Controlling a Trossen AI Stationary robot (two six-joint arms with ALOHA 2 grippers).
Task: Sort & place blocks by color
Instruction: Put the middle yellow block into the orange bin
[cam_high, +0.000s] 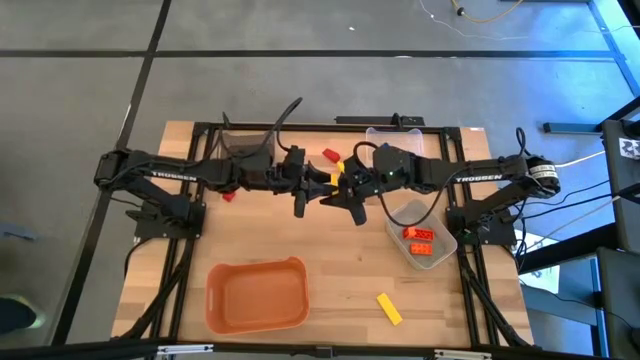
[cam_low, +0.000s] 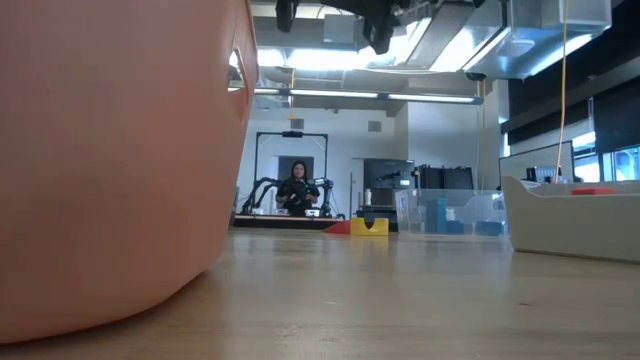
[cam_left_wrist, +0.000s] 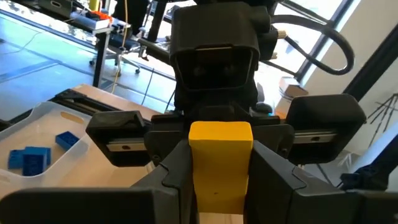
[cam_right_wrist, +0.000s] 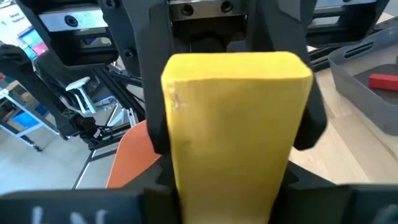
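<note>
My left gripper (cam_left_wrist: 221, 177) is shut on a yellow block (cam_left_wrist: 221, 155) above the middle of the table (cam_high: 339, 172). My right gripper (cam_left_wrist: 219, 129) faces it from the table's right, shut on it. Its fingers (cam_left_wrist: 121, 134) hold the block's other end. The right wrist view shows the same block (cam_right_wrist: 236, 124) close up, with the left gripper's fingers (cam_right_wrist: 152, 124) at its sides. A red block (cam_high: 330, 155) lies on the table just beyond the grippers. Another yellow block (cam_high: 389, 308) lies flat near the near edge. My left gripper pinches the yellow block between its two fingers (cam_left_wrist: 171, 177), which lie on the block's two long sides (cam_left_wrist: 198, 180). The fingers come level from the table's left and run along the block. The block is lifted clear, its other end (cam_left_wrist: 221, 134) held by the right gripper.
An orange bin (cam_high: 257, 295) sits near the near edge, left of centre. A clear bin (cam_high: 440, 232) holding red and orange blocks (cam_high: 420, 240) sits under the right arm. Another clear bin (cam_left_wrist: 37, 121) holds blue blocks (cam_left_wrist: 31, 158). A person stands far off in the room (cam_low: 297, 188).
</note>
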